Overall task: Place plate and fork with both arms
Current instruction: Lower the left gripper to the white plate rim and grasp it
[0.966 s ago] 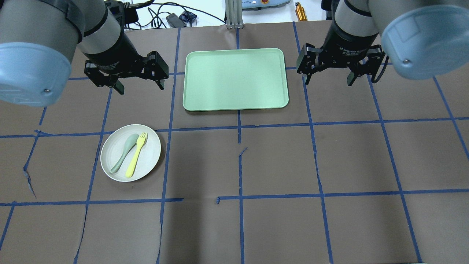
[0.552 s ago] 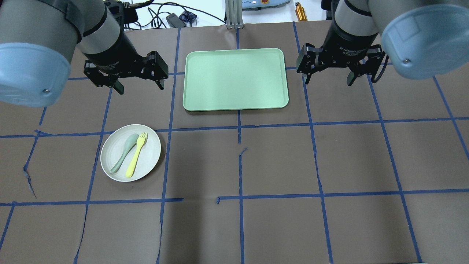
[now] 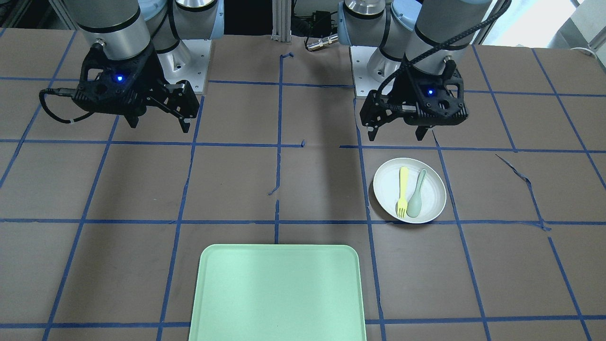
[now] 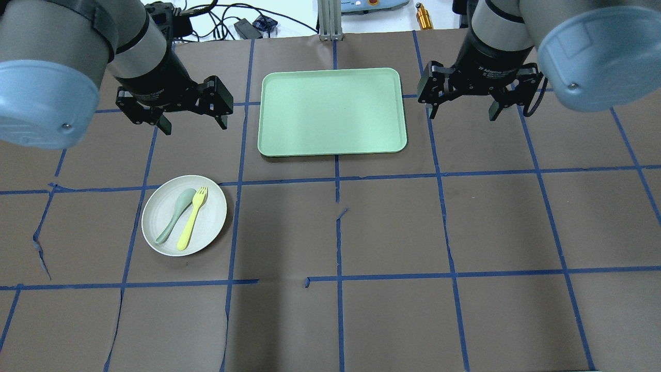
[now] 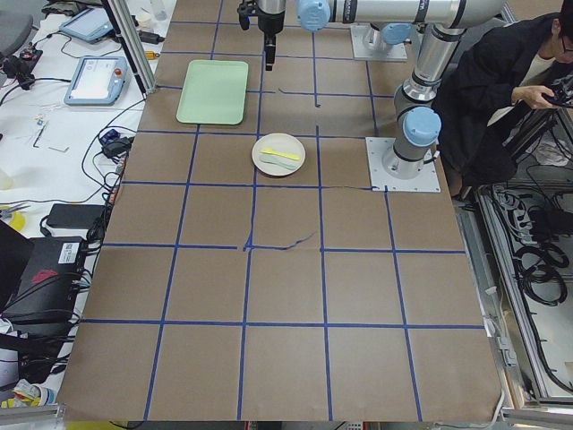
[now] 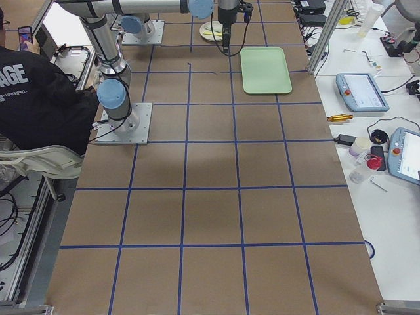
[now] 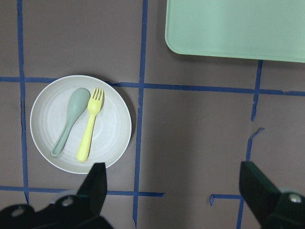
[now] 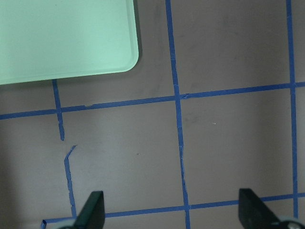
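Finds the left pincer (image 4: 194,121) spread wide, with nothing between its fingers (image 7: 96,183), hanging clear above the table (image 4: 392,222). Puts the plate (image 4: 209,219) below this pincer and apart from it, flat on the table. In the left wrist view, shows the plate ahead of the fingertips, off toward the finger at that view's left side.

Places the fork (image 4: 192,219) inside the plate, handle end nearer the left pincer's fingertips as the wrist view has it, tines pointing away from them. Sets a grey-green spoon (image 4: 174,217) just beside the fork in the same plate, on the side farther from the right pincer (image 4: 463,113), bowl end next to the tines. Cannot tell whether the two touch.

Shows the right pincer equally wide and gripping nothing, raised above the table and well apart from the plate. Gives, from the right wrist view, only brown table with blue tape lines (image 8: 178,143) under its fingers, plus one rounded corner of the mint-green tray (image 4: 330,111) ahead and to that view's left.

Lays the tray between the two pincers in the overhead view, nothing on it, touched by neither. Catches a blue light glowing on the body of each pincer in the front-facing view.
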`<state>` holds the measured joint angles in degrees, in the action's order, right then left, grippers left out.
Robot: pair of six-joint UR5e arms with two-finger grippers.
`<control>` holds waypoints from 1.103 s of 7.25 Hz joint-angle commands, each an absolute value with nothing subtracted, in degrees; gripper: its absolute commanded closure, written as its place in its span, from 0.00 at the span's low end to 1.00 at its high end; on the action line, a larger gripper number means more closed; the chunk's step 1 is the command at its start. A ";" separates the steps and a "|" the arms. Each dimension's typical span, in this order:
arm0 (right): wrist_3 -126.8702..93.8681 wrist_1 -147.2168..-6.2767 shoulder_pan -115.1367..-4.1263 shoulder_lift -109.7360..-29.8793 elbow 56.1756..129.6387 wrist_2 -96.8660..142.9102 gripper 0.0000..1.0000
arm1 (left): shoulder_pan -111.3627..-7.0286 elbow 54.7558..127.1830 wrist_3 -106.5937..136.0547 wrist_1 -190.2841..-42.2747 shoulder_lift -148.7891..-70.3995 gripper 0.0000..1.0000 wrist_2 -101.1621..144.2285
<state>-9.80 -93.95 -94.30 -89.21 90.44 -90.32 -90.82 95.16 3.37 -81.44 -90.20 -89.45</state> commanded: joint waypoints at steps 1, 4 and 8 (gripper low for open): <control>-9.76 -93.96 -94.31 -89.21 90.53 -90.70 0.00 | -79.60 106.80 -11.26 -73.28 -90.70 0.06 -89.39; -9.76 -93.96 -94.31 -89.21 90.70 -90.62 0.00 | -67.35 124.07 -28.54 -49.45 -96.56 0.13 -89.38; -9.67 -94.04 -94.31 -89.12 91.14 -90.70 0.00 | -63.90 124.37 -29.80 -43.16 -104.32 0.74 -89.30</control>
